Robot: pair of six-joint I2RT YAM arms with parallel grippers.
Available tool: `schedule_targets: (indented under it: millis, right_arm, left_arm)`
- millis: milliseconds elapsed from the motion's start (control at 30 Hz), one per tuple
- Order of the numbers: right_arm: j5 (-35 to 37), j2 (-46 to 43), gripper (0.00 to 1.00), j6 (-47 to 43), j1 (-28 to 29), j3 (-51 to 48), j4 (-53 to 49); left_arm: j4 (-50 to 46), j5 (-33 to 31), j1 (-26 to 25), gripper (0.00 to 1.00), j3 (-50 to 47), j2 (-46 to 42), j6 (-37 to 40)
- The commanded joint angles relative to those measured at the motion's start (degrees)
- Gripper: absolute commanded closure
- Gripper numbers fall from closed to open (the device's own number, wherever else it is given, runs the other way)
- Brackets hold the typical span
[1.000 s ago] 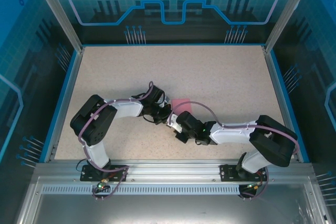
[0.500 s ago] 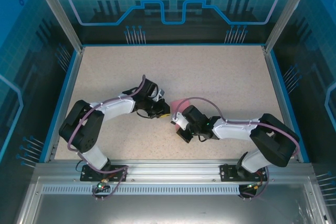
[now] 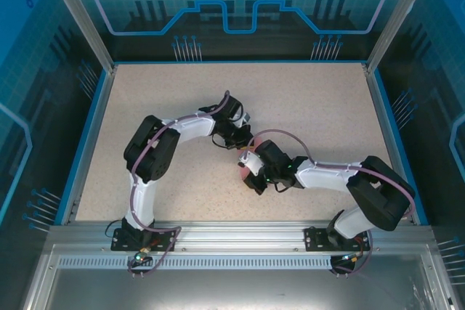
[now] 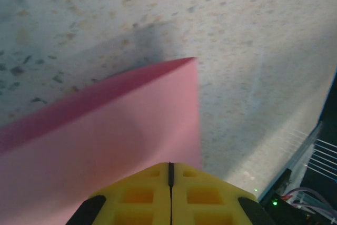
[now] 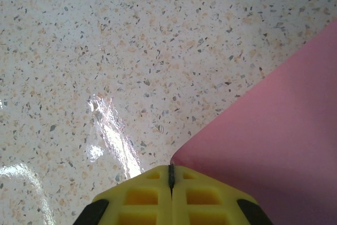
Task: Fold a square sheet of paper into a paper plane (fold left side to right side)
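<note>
The square sheet of paper is pink-red. In the left wrist view it slopes up off the speckled table and casts a shadow, one corner pointing away. My left gripper is shut over the sheet. In the right wrist view the paper bends up at the right. Its corner meets the tips of my right gripper, which is shut and rests on that corner. From above, the left gripper and right gripper meet at mid-table, covering most of the sheet.
The beige speckled tabletop is ringed by a blue rim and glass walls. The right arm's cable loops over the spot where both grippers work. Open table lies at the back and on both sides.
The left arm has swung from the sheet's left side round to its far side, its elbow now raised. Its jaws stayed shut. The right gripper stayed nearly in place.
</note>
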Motion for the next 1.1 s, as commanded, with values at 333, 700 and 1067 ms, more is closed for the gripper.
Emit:
schedule_targets:
  millis: [333, 700, 1067]
  right_arm:
    - [-8.47, -0.22, 0.98, 5.45, -6.46, 1.63, -2.87]
    - [-9.08, 1.51, 0.98, 9.36, -12.24, 2.53, -3.86]
    - [-7.68, 3.77, 0.98, 10.83, -16.75, 4.03, -5.48]
  left_arm:
    - [-3.58, -2.93, -1.97, 0.95, 1.32, 6.43, 2.85]
    - [-5.26, -4.98, -2.71, 0.95, 1.84, 7.00, 3.71]
    - [-5.69, -5.28, -3.14, 0.95, 2.10, 7.09, 3.60]
